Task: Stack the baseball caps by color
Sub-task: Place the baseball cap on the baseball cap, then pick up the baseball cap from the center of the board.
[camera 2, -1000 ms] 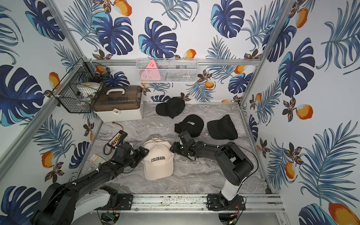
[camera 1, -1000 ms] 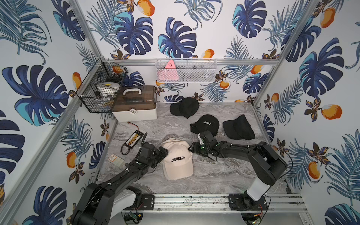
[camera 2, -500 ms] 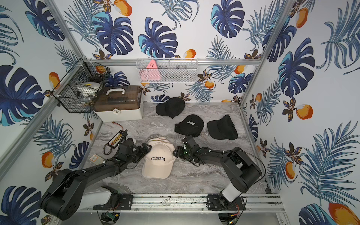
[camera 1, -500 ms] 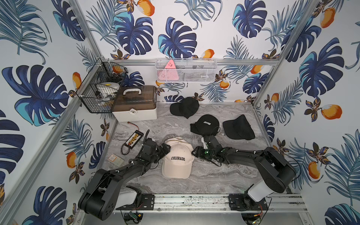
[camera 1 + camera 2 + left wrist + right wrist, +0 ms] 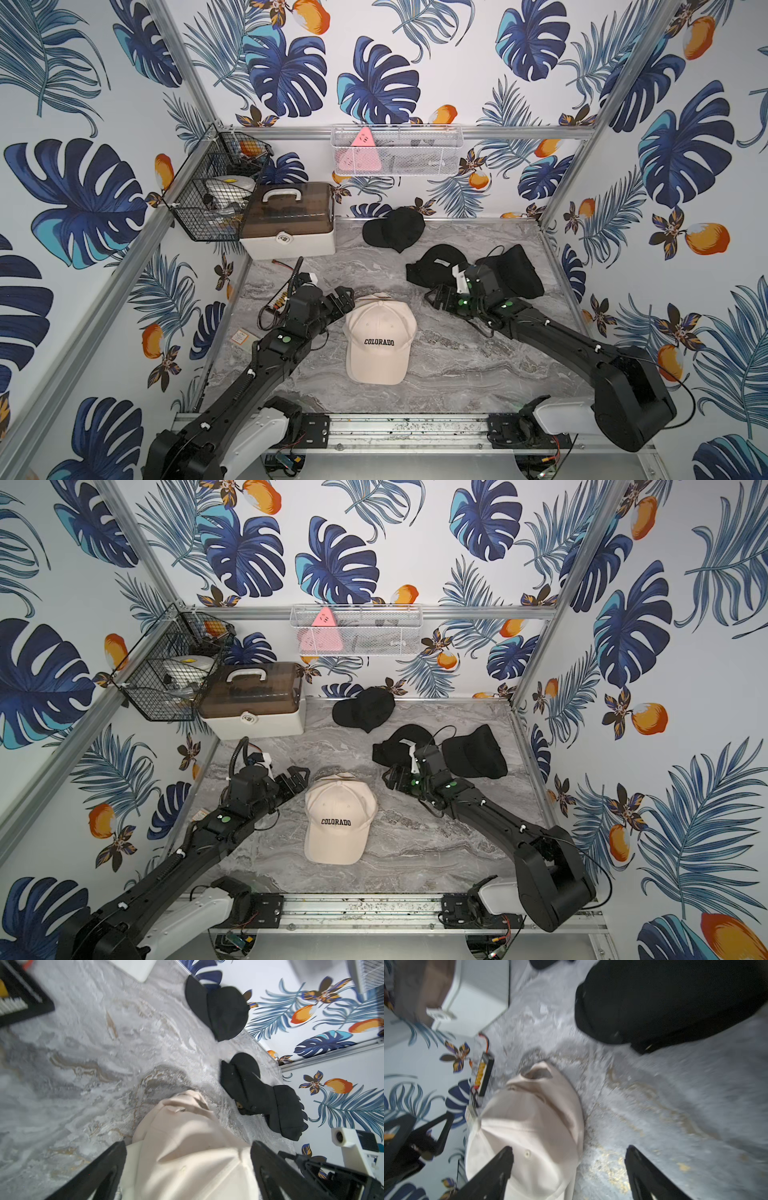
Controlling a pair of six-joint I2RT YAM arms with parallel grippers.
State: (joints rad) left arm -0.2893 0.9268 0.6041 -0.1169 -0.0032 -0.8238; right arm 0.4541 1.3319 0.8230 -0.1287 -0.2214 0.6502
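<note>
A cream cap lettered COLORADO [image 5: 380, 340] [image 5: 338, 820] lies mid-table, brim toward the front rail, with a second cream edge [image 5: 374, 296] showing behind its crown. Three black baseball caps lie farther back: one by the back wall [image 5: 395, 228], one with a pale logo [image 5: 436, 266], and one at the right [image 5: 511, 270]. My left gripper [image 5: 343, 301] [image 5: 188, 1144] is open at the cream cap's [image 5: 178, 1118] back left. My right gripper [image 5: 436, 299] [image 5: 569, 1148] is open to the right of the cream cap [image 5: 529, 1115], near the logo cap [image 5: 664, 1001].
A white box with a brown lid [image 5: 289, 224] and a black wire basket [image 5: 212, 195] fill the back left corner. A white mesh shelf [image 5: 397, 149] hangs on the back wall. A black charger with cables [image 5: 278, 299] and a small card [image 5: 240, 336] lie by the left wall.
The right gripper's jaws have spread wider beside the cream cap. The left gripper has edged toward the back. The cream cap has stayed in place.
</note>
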